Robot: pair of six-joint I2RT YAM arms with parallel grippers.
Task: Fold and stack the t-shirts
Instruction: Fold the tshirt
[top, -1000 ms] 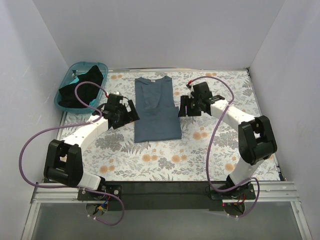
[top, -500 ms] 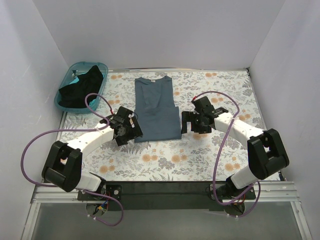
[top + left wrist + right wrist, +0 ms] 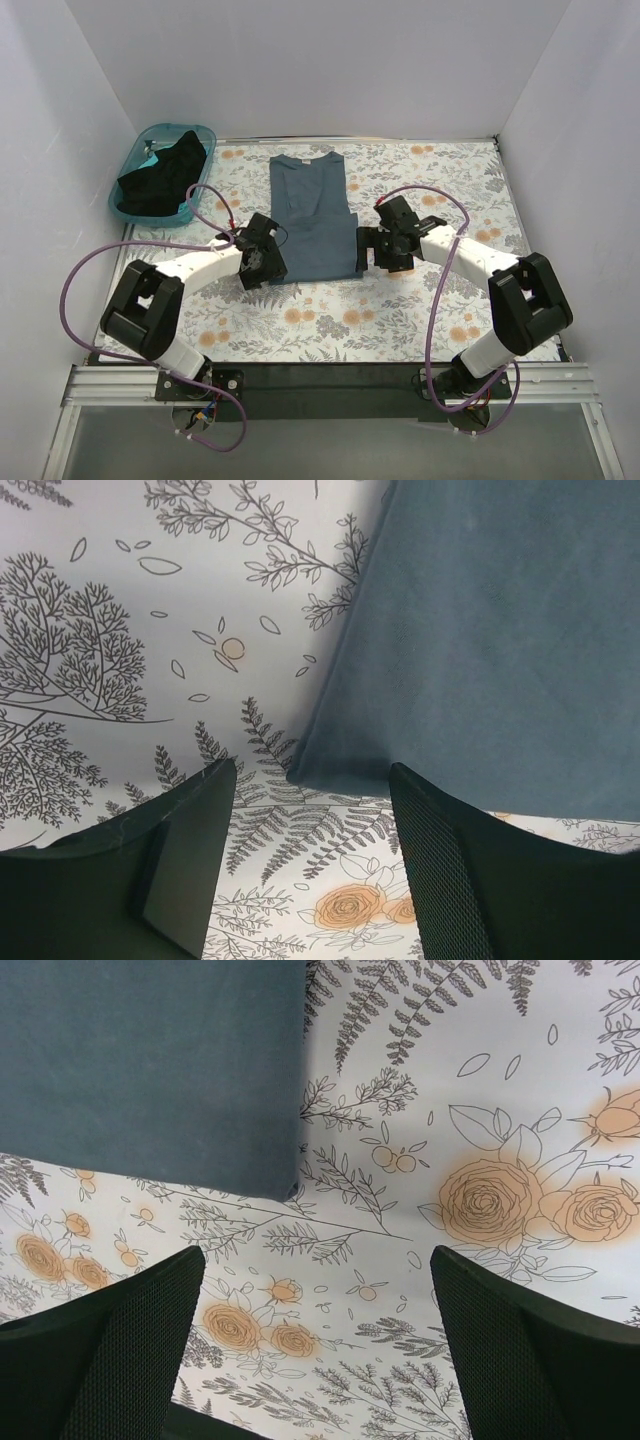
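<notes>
Both arms have swung nearer over the last second, from beside the shirt's middle to its near hem. At the near left corner of the slate blue-grey t-shirt (image 3: 313, 215) sits the left gripper (image 3: 268, 262). The left wrist view shows its jaws spread, and the corner lies on the counter (image 3: 330, 320) just ahead of the gap between them, not pinched. At the near right corner, the right gripper (image 3: 368, 248) has its jaws spread wider still. The right wrist view shows the corner just ahead of them, toward the left of the picture, with neither finger on the cloth. The shirt lies flat on the floral counter as a long narrow rectangle, its neck at the far end. Farther back, off the far left corner, the teal basket (image 3: 143, 148) holds the black t-shirt (image 3: 165, 175), bunched up and rising above the rim.
</notes>
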